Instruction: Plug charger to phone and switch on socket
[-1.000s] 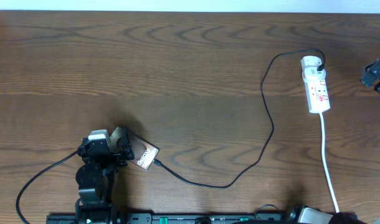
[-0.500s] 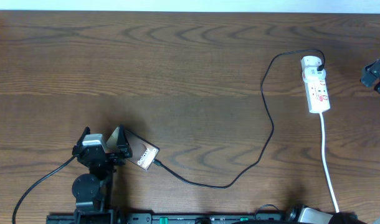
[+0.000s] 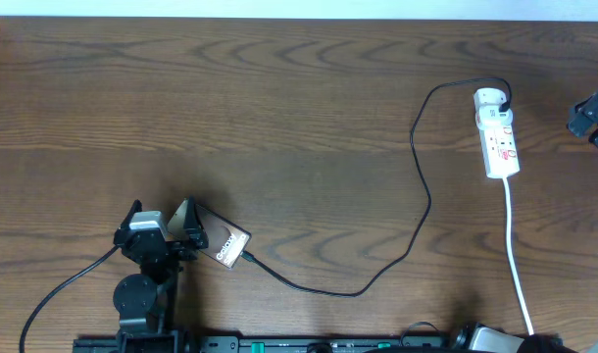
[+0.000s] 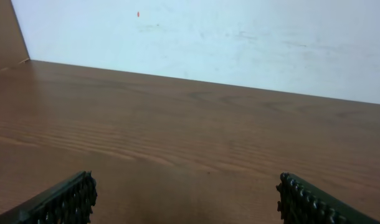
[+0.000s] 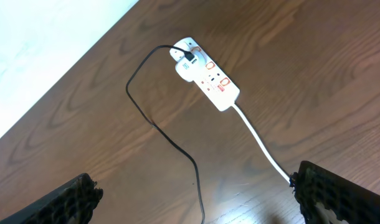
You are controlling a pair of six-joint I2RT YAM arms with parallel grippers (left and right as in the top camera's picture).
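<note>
**A:** What does the overhead give that the wrist cameras miss?

**B:** The phone (image 3: 222, 242). It lies flat on the bench (image 3: 279, 98) partly beneath the left claw's right finger. I cannot tell whether they touch. The left wrist camera sees none of that, only bare bench and a white wall (image 4: 240, 37) ahead of the claw.

**A:** And the right wrist?

**B:** It looks down on the socket (image 5: 205, 74), which lies ahead of the right claw (image 5: 193, 202) and well apart from it. The charger (image 5: 159, 124) is plugged in at the socket's rounded end, and a white cord (image 5: 258, 140) leaves the other end. The overhead alone shows the charger's whole run, ending with its tip against the phone's near edge. It is too small there to tell whether the tip is seated.

**A:** The claws themselves?

**B:** Both are spread wide, holding nothing and touching nothing between their fingers. In the wrist views, only wood shows in each gap, and a bit of the charger under the right one.

**A:** Any writing?

**B:** White lettering on the phone's face, too small to read. The socket has red marks near its switches, with no legible text. I cannot tell whether the switches are on or off.
</note>
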